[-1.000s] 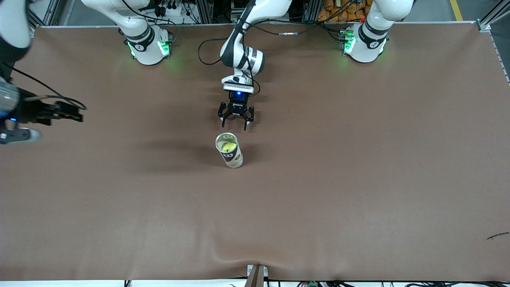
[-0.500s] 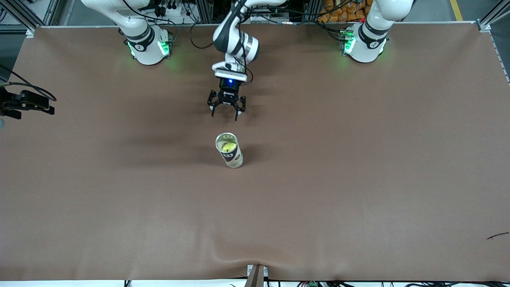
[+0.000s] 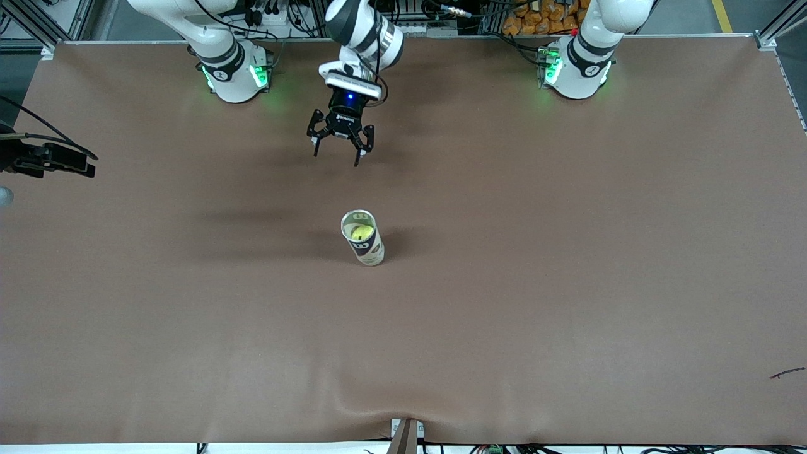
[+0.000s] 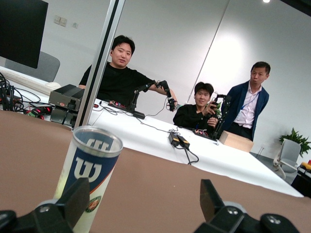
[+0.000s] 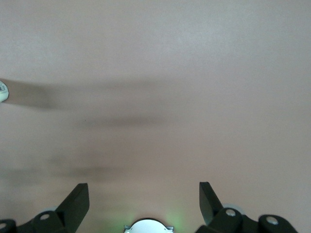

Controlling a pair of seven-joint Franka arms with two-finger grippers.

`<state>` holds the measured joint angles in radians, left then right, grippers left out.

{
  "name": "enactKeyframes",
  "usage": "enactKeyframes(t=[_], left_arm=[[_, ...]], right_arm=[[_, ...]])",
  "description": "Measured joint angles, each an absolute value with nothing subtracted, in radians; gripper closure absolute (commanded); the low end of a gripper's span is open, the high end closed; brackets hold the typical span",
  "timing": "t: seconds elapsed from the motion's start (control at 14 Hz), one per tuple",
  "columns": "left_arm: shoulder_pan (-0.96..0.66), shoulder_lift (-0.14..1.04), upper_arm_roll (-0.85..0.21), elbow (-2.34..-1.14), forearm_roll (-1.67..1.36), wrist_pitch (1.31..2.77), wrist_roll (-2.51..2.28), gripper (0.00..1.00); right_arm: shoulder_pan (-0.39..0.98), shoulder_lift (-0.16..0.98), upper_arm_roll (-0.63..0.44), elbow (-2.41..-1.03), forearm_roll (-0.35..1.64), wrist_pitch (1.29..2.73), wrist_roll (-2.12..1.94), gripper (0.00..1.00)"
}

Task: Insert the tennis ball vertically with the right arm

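With the tennis ball (image 3: 360, 233) already down inside the upright can (image 3: 367, 247) at mid-table, we judge that only clean clearing remains: move the right gripper (image 3: 88, 162), spread and empty over the table's edge, and the left gripper (image 3: 336, 154), likewise spread and empty, well wide of the can.

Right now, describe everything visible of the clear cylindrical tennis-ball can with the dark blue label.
The can is a clear plastic tube with a pale rim and a dark blue label bearing a white W. It stands upright near the middle of the brown table, with a yellow-green tennis ball showing inside through its top. Only the table touches it: the open left gripper hangs over the table nearer the bases, the open right gripper at the right arm's end.
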<state>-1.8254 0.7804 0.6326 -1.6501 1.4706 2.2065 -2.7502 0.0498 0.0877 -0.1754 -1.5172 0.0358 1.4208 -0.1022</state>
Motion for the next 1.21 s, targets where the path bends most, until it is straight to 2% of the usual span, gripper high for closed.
enactKeyframes(t=[0.64, 1.21], left_arm=[[-1.833, 0.558, 0.620, -1.649, 1.370, 2.159, -2.627, 0.00], [-1.835, 0.285, 0.508, -1.647, 1.217, 1.999, -2.329, 0.00]], right_arm=[[0.053, 0.088, -0.174, -1.517, 0.036, 1.420, -0.093, 0.00], [0.085, 0.090, -0.180, -1.503, 0.032, 1.419, -0.086, 0.00]])
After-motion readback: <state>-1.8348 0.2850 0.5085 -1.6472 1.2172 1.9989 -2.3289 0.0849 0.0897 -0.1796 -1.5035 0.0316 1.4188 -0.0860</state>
